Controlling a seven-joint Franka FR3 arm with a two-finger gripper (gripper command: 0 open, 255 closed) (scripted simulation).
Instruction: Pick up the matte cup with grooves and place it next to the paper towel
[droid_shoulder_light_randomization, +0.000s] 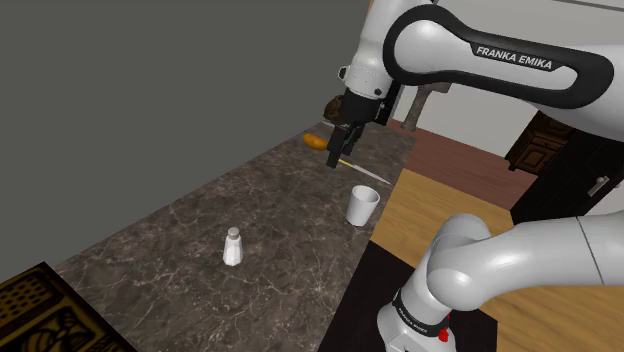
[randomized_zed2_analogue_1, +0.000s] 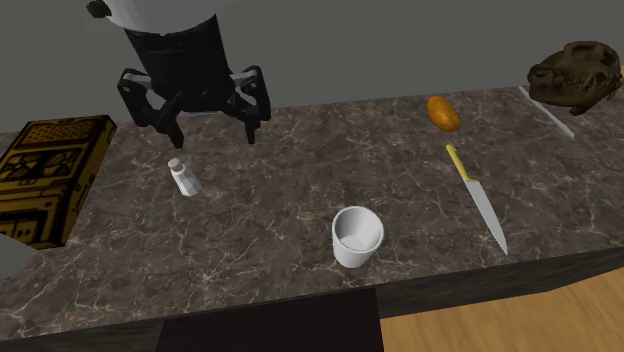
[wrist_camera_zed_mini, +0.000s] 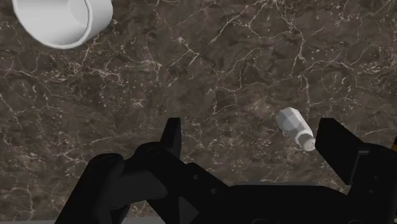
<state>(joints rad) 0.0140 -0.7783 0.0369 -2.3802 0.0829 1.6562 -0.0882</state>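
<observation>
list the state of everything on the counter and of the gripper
black two-finger gripper: jaws open, holding nothing
plain white cup: upright, empty
small white shaker bottle: standing upright
yellow-handled knife: lying flat
orange oval loaf: lying flat

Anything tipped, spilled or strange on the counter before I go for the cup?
Nothing tipped or spilled: the white cup and shaker stand upright, the knife lies flat. Odd: a dark animal skull at the end of the counter, beyond the knife.
</observation>
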